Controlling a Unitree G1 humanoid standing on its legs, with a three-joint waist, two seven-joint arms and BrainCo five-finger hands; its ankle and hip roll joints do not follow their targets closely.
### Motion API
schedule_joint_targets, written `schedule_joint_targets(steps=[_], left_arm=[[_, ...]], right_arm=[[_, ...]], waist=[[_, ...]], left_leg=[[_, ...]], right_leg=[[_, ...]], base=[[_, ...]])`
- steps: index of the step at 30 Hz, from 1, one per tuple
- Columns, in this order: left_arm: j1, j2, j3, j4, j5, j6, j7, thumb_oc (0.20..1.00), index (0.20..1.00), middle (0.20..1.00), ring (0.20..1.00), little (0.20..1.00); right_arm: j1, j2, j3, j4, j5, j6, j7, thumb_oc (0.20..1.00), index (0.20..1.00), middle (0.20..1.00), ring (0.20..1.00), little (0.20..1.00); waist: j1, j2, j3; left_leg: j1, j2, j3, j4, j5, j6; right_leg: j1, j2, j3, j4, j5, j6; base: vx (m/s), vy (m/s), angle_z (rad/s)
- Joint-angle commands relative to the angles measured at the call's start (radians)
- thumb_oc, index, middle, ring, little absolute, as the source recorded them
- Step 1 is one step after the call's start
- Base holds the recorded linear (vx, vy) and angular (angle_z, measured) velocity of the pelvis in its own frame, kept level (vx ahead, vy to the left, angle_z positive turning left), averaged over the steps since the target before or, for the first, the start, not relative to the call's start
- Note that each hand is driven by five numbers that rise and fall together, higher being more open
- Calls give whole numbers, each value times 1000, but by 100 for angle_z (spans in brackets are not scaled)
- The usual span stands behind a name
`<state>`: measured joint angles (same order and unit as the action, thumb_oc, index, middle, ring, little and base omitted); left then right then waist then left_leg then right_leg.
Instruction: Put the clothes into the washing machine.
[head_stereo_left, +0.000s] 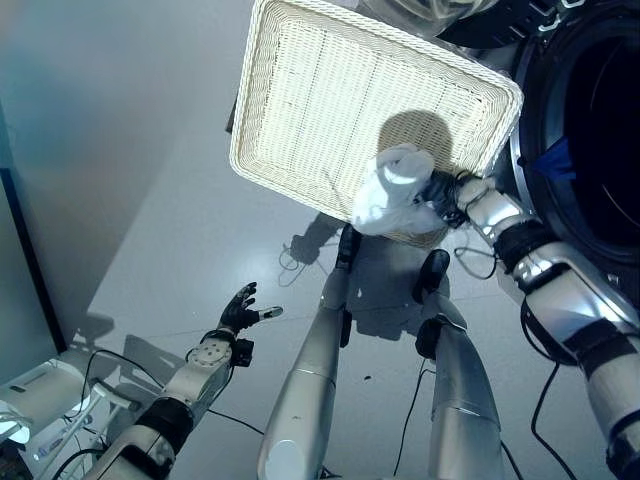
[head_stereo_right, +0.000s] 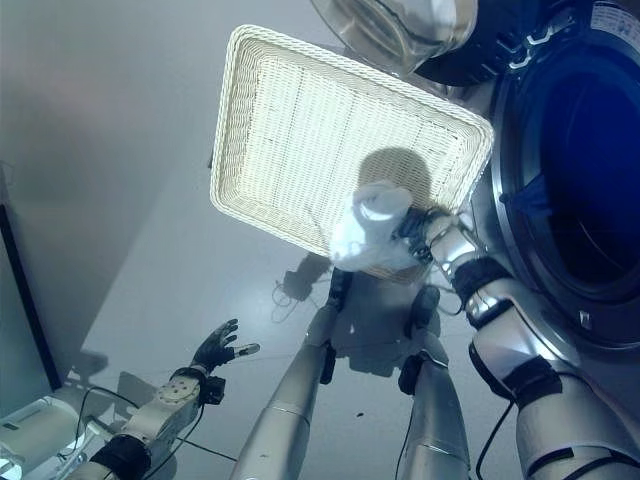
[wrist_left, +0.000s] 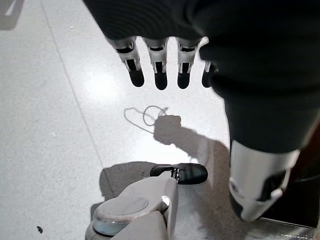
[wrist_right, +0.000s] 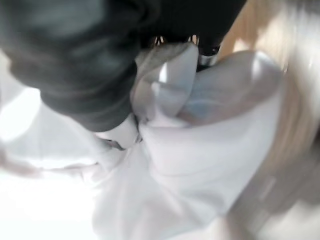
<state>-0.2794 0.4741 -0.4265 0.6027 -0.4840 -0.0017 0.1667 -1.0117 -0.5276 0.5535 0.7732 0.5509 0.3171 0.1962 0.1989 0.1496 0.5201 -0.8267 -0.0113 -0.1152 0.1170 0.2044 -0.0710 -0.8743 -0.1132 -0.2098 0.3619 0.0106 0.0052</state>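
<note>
One white garment (head_stereo_left: 392, 190) is bunched in the right hand (head_stereo_left: 445, 192), whose fingers are curled tight round the cloth; it hangs at the near right edge of the wicker basket (head_stereo_left: 300, 60). The washing machine's drum opening (head_stereo_left: 600, 130) lies just to the right of that hand, so the carry looks to be a short swing rightward and in. Down at the near left, the left hand (head_stereo_left: 238, 310) has its fingers straight and holds nothing, well apart from both

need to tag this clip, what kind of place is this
Probably a laundry area. A front-loading washer stands with its drum open, a white wicker basket sits well above the grey floor beside it, and the right hand holds a white garment over the basket's rim.
</note>
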Motion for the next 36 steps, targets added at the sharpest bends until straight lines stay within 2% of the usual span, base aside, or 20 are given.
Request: schedule_joint_targets(steps=[1,5,11,13,16,18,20,21,22,24,25,26,27,28,29,30,32,34,35,36], left_arm=[[73,-34,20,60,41,-38,21,1000,1000,1000,1000,1000],[81,-61,19,83,35,-57,42,1000,1000,1000,1000,1000],[99,-88,24,108,25,-69,58,1000,1000,1000,1000,1000],[101,-90,25,110,25,-69,59,1000,1000,1000,1000,1000],[111,-113,41,143,14,-72,75,1000,1000,1000,1000,1000],[112,-116,43,149,12,-74,76,1000,1000,1000,1000,1000],[108,-132,47,184,3,-89,87,1000,1000,1000,1000,1000],[108,-132,47,184,3,-89,87,1000,1000,1000,1000,1000],[94,-141,39,207,-5,-91,98,1000,1000,1000,1000,1000],[92,-142,38,208,-6,-91,98,1000,1000,1000,1000,1000],[82,-144,29,224,-14,-100,106,1000,1000,1000,1000,1000],[74,-144,25,224,-16,-102,108,1000,1000,1000,1000,1000],[70,-137,11,222,-24,-98,112,1000,1000,1000,1000,1000],[65,-134,8,218,-26,-97,115,1000,1000,1000,1000,1000],[63,-119,-12,201,-34,-91,121,1000,1000,1000,1000,1000],[62,-114,-15,195,-36,-89,122,1000,1000,1000,1000,1000],[75,-72,-39,142,-56,-66,132,1000,1000,1000,1000,1000],[84,-41,-47,119,-66,-53,126,1000,1000,1000,1000,1000],[82,-36,-46,115,-67,-51,125,1000,1000,1000,1000,1000],[85,-21,-50,100,-77,-45,126,1000,1000,1000,1000,1000]], right_arm=[[97,66,-45,-173,314,-111,38,200,200,200,200,200],[152,104,-90,-263,409,-157,58,200,200,200,200,200],[200,148,-214,-355,655,-331,-65,200,200,200,200,200],[203,150,-227,-359,668,-329,-73,200,200,200,200,200],[234,137,-351,-373,825,-503,-192,200,200,200,200,200],[238,137,-369,-375,841,-506,-198,200,200,200,200,200],[259,112,-473,-373,921,-591,-264,200,200,200,200,200],[259,112,-473,-373,921,-591,-264,200,200,200,200,200],[242,60,-559,-343,887,-649,-431,200,200,200,200,200],[240,58,-560,-342,888,-649,-431,200,200,200,200,200],[188,-24,-660,-241,1018,-721,-568,200,200,200,200,200],[174,-40,-672,-221,1040,-734,-578,200,200,200,200,200],[151,-90,-694,-170,1108,-806,-638,200,200,200,200,200],[136,-106,-701,-153,1120,-814,-646,200,200,200,200,200],[87,-178,-712,-71,1156,-885,-709,200,200,200,200,200],[76,-195,-711,-59,1165,-903,-721,200,200,200,200,200],[36,-284,-712,-24,1186,-1064,-853,200,200,200,200,200],[17,-341,-717,13,1215,-1186,-900,200,200,200,200,200],[10,-349,-718,20,1220,-1213,-907,200,200,200,200,200],[8,-372,-722,19,1251,-1271,-916,520,520,520,520,520]], waist=[[-37,4,0],[-57,4,0],[-90,16,0],[-92,16,0],[-125,13,0],[-129,13,0],[-153,6,0],[-153,6,0],[-166,1,0],[-164,2,0],[-171,0,0],[-169,2,0],[-166,2,0],[-164,3,0],[-156,7,0],[-154,8,0],[-145,10,0],[-137,8,0],[-136,8,0],[-134,6,0]], left_leg=[[33,-63,76,-6,-48,41],[50,-62,80,-21,-45,42],[88,-56,104,-26,-55,44],[92,-55,106,-27,-57,44],[126,-50,128,-35,-65,45],[130,-50,130,-35,-66,44],[144,-45,141,-39,-71,43],[144,-45,141,-39,-71,43],[154,-42,149,-29,-80,40],[152,-42,150,-29,-80,40],[154,-41,152,-22,-86,36],[143,-39,152,-21,-77,36],[147,-41,148,-14,-89,35],[135,-41,148,-13,-80,35],[123,-43,143,-3,-80,33],[117,-43,141,-1,-79,33],[95,-45,131,16,-83,33],[88,-46,123,28,-96,34],[76,-45,122,28,-86,35],[63,-44,117,38,-86,36]], right_leg=[[25,63,19,-53,35,77],[29,74,41,-59,37,77],[48,79,74,-58,33,76],[51,79,77,-59,34,76],[75,86,102,-71,37,74],[78,87,105,-72,37,74],[92,91,118,-81,40,74],[92,91,118,-81,40,74],[99,88,122,-75,37,73],[97,89,123,-76,39,73],[105,84,120,-74,34,74],[96,85,118,-78,45,72],[101,83,116,-69,32,73],[93,85,114,-73,43,71],[87,83,106,-68,43,69],[83,83,105,-69,46,69],[69,78,87,-58,39,65],[66,76,78,-45,21,65],[57,77,75,-48,32,63],[49,78,70,-42,30,61]], base=[[-13,80,-11],[-16,58,-15],[-18,62,-16],[-10,70,-8],[-6,84,-17],[9,41,-22],[19,52,-21],[51,24,-21],[21,12,-20],[43,-9,-20],[52,-42,-12],[83,-80,-7],[20,-55,0],[66,-123,2],[18,-103,4],[66,-158,11],[69,-145,12],[61,-127,11],[48,-122,9],[27,-80,8]])
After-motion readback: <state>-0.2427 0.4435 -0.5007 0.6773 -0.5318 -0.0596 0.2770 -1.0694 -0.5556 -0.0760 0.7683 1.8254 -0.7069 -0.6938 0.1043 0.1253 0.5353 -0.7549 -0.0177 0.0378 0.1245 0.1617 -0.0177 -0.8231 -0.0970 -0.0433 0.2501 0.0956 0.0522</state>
